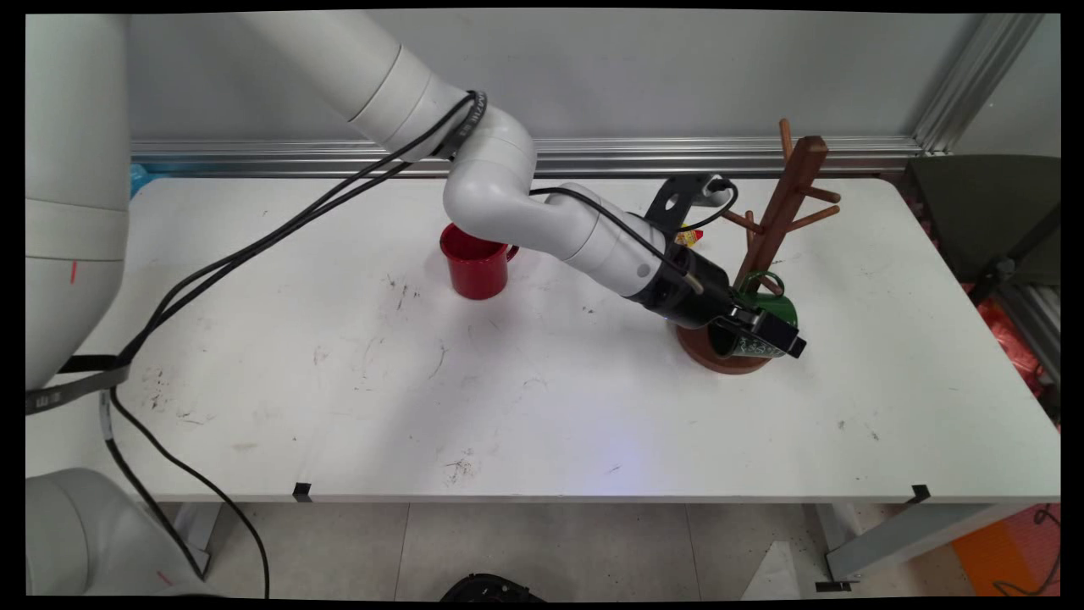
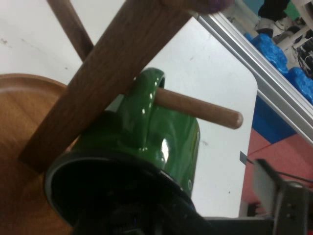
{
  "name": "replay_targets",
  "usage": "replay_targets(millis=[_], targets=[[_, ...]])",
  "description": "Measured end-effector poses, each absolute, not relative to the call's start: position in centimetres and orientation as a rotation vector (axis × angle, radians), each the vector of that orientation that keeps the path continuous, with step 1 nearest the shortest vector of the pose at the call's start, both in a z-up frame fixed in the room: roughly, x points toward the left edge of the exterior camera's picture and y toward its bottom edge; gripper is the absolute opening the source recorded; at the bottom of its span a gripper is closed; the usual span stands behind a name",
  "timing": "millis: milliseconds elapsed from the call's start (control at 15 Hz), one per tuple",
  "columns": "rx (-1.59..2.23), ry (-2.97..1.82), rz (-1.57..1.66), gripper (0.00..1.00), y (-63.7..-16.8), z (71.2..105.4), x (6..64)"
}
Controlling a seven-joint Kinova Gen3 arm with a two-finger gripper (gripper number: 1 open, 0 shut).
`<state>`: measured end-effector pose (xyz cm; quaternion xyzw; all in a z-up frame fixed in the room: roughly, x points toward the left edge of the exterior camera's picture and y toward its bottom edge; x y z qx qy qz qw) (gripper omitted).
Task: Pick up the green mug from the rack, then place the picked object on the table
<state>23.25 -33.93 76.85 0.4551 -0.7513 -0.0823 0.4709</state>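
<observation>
Glossy green mug (image 2: 146, 142), brown wooden rack (image 1: 783, 212), red mug (image 1: 474, 263), white table (image 1: 542, 398)

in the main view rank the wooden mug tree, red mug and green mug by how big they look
1. Wooden mug tree: clearly the largest, standing tall on its round base.
2. Red mug.
3. Green mug: looks smaller, but the gripper covers part of it, so the order of the two mugs is unsure.

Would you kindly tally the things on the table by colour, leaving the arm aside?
Red: 1, the red mug
Green: 1, the green mug, its handle on a peg of the stand
Brown: 1, the wooden mug stand
Yellow and red: 1, a small thing behind the gripper
Total: 4
</observation>
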Motion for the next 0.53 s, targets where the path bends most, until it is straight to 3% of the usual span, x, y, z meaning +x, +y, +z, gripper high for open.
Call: replay_targets(millis=[533], targets=[[1.122,-1.825,-0.201,0.0,-33.78,76.88,22.98]])
